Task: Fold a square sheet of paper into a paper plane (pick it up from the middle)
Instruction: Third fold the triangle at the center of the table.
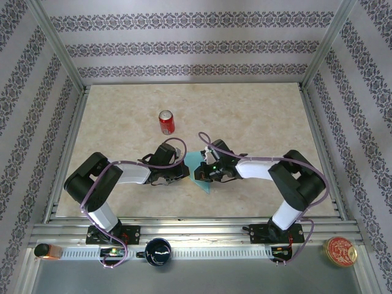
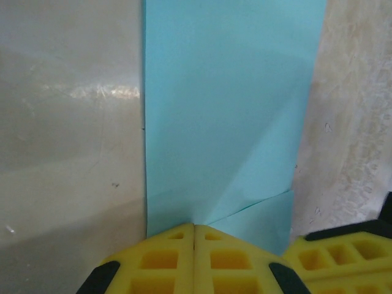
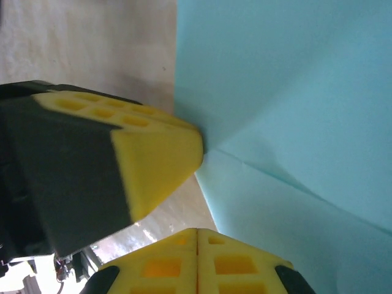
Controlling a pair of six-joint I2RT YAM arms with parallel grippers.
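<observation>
Two hands, one sheet of paper and four loose items, catalogued from the overhead and wrist views.

Item 1. Sheet of paper: thin, turquoise-blue, partly folded, with a slanting crease running across its near portion. It sits at the middle of the surface, between the two hands and nearer the near edge than the far one. One pointed corner juts out towards the near side.

Item 2. Left hand: yellow fingers pressed together with no gap showing. The tips meet the sheet's near edge. Whether they pinch a layer or merely bear on it cannot be told.

Item 3. Right hand: yellow fingers likewise pressed together, tips against the sheet's edge just beside a fold line. Again, a pinch cannot be told from a touch. One finger of the left hand lies just beside it, its tip on the same edge.

Item 4. Red can: upright, on the far side of the left hand, well apart from the sheet.

Item 5. Dark mug: on the near ledge, between the two arm bases.

Item 6. Round red tin: near right corner of the ledge.

Item 7. Small orange object: near left corner, too small to identify.
</observation>
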